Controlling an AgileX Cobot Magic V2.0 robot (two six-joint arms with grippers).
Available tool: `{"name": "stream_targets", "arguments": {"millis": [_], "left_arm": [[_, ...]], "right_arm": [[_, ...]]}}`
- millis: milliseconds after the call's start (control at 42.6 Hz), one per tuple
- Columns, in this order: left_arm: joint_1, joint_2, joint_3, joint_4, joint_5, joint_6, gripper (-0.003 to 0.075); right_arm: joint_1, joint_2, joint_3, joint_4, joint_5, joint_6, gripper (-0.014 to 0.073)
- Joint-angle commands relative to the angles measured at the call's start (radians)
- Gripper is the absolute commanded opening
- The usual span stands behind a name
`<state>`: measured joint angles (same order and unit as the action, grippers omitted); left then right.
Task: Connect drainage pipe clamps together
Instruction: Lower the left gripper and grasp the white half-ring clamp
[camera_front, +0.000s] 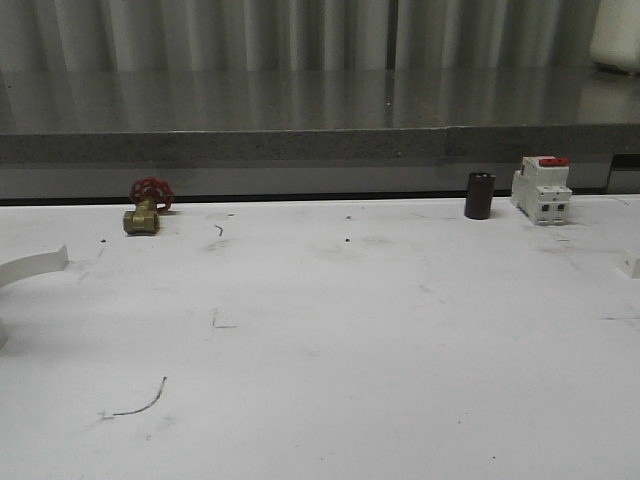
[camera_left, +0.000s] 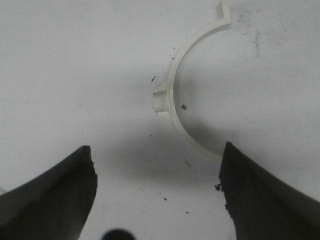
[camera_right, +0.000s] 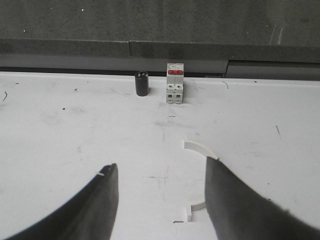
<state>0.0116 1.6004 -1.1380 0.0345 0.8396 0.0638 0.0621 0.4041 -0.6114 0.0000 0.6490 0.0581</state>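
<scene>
No writing can be read on anything. Left wrist view: the left gripper hangs above the white counter, jaws spread wide and empty, one clamp lying flat just beyond them, one end beside a fingertip. Right wrist view: the right gripper is likewise wide open and empty, a second clamp partly hidden behind one finger. Farther back stand a black cylinder and a white breaker with a red top. Front view: a brass valve with a red handle sits at the far left
</scene>
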Motion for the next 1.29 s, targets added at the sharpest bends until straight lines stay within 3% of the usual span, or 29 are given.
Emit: {"name": "stream_targets", "arguments": {"millis": [0, 657, 822, 1268], "left_arm": [[-0.008, 0.021, -0.061, -0.010, -0.047, -0.001, 0.0489], [-0.008, 0.238, -0.169, -0.035, -0.109, -0.001, 0.0489], [-0.008, 0.257, -0.178, -0.035, -0.151, 0.003, 0.0452], [-0.008, 0.352, -0.279, -0.079, -0.056, 0.093, 0.0419]], "right_arm": [[-0.001, 0.014, -0.032, -0.008, -0.063, -0.003, 0.0425], [-0.001, 0.014, -0.032, -0.008, -0.063, -0.003, 0.0425], [-0.001, 0.014, -0.032, -0.008, -0.063, -0.003, 0.0425], [-0.001, 0.014, -0.032, -0.008, -0.063, -0.003, 0.0425]]}}
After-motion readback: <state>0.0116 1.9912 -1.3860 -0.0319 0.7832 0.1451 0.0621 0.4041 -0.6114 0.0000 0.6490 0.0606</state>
